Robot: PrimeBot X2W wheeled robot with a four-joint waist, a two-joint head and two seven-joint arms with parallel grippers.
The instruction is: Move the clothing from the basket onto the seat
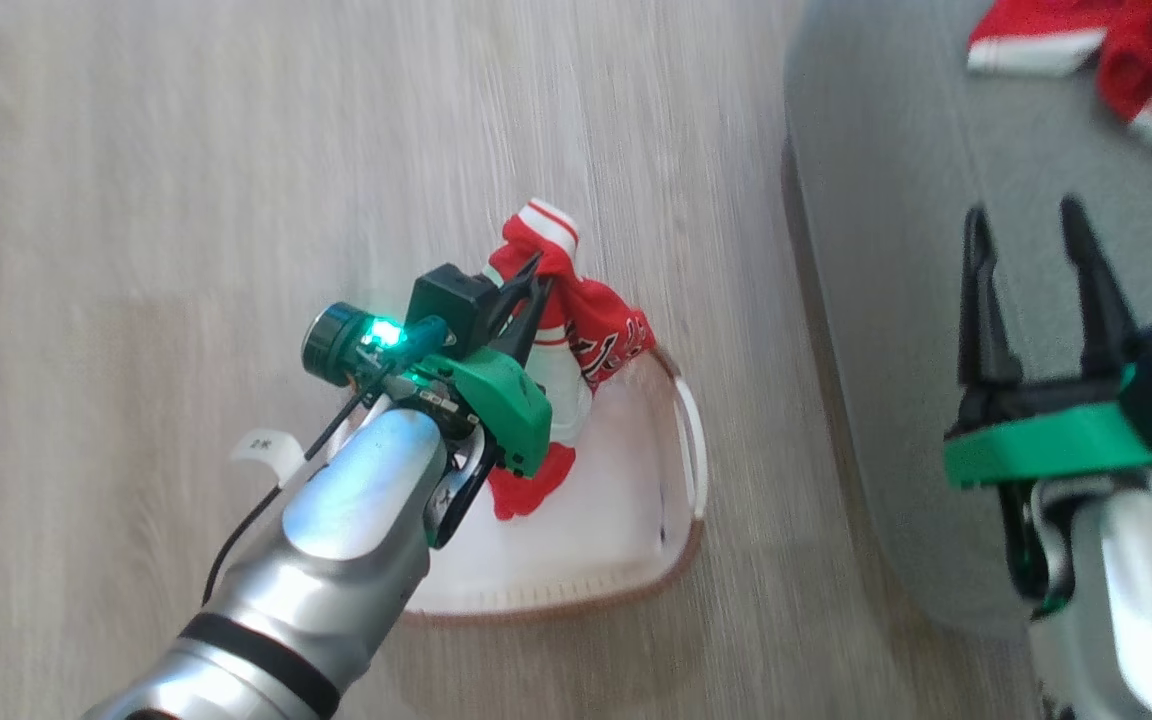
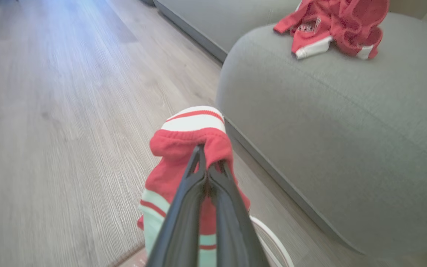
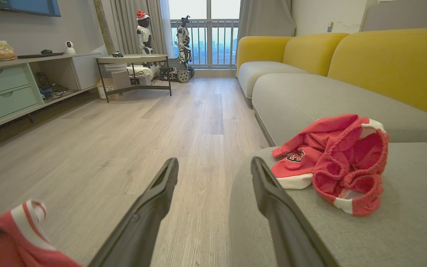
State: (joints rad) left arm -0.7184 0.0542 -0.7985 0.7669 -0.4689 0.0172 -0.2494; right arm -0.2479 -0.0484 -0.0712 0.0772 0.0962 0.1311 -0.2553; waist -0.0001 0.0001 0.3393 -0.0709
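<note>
my left end effector [image 1: 533, 272]: clamped on clothing [image 1: 616, 338] | lift till it clears the basket [image 1: 681, 555] (tail hangs low) | then onto seat [image 1: 886, 300]

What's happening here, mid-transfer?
Yes, mid-transfer. The left gripper is shut on a red garment and holds it up, with its lower end hanging over the basket on the floor. More red clothing already lies on the seat. The right gripper is open and holds nothing, poised over the seat's edge.
</note>
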